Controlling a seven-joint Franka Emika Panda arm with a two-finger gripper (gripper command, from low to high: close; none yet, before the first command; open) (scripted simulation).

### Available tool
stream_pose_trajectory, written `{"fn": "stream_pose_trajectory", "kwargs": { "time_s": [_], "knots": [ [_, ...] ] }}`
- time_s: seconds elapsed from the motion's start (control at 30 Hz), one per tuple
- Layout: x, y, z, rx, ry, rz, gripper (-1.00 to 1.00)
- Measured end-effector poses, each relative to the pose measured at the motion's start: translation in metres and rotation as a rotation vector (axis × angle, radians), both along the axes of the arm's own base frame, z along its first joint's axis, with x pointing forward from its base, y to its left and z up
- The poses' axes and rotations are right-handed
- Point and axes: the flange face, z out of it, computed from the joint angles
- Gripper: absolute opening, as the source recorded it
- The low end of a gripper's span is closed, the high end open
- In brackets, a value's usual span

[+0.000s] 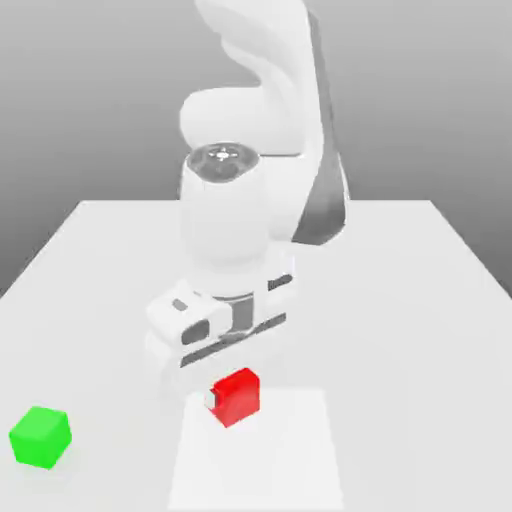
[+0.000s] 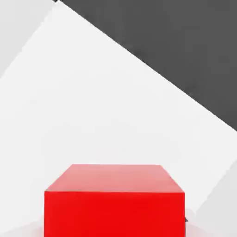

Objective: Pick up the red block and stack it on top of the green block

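A robot arm's gripper (image 1: 234, 396) pinches a red block (image 1: 242, 400) between its jaws over the far edge of a white rectangle (image 1: 262, 458) on a pale table (image 1: 390, 330), near that rectangle's corner on the exterior view's left. A green block (image 1: 39, 437) sits well apart, toward the table's side on the exterior view's left.

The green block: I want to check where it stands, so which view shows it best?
The exterior view: the green block stands there whole, at the exterior view's left, apart from the red block. I can make out no green block in the hand view.
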Motion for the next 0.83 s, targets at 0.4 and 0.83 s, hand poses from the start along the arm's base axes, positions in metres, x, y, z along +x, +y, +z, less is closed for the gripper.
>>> {"fn": "stream_pose_trajectory", "kwargs": {
  "time_s": [0.4, 0.83],
  "knots": [
    [-0.011, -0.187, 0.026, -0.007, -0.001, -0.794, -1.00],
    [-0.014, -0.202, -0.020, -0.010, -0.004, -0.853, 1.00]
  ]
}}
